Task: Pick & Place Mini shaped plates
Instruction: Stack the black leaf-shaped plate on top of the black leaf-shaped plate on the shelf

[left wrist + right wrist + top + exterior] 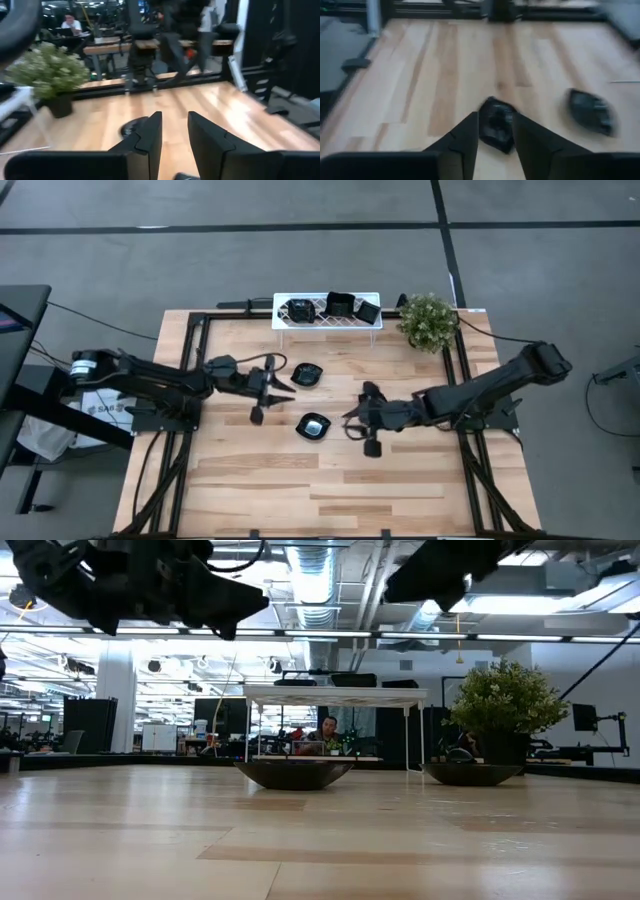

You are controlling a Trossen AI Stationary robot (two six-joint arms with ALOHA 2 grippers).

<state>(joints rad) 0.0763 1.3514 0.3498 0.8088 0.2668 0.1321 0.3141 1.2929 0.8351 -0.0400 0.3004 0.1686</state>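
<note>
So there are three mini plates still out on the wood: one under the right gripper, one near the middle of the table and another up at about 12 o'clock from it, closer to the white rack, which already has a few black dishes on it.

The right gripper sits at roughly 3 o'clock of the middle plate, just beside it. Its wrist view shows that plate dead ahead between the fingers, which are slightly apart and pinching nothing.

The left gripper, also partly spread and empty, hangs at about 8 o'clock of the upper plate. I'd say each arm has its own nearer plate.
</note>
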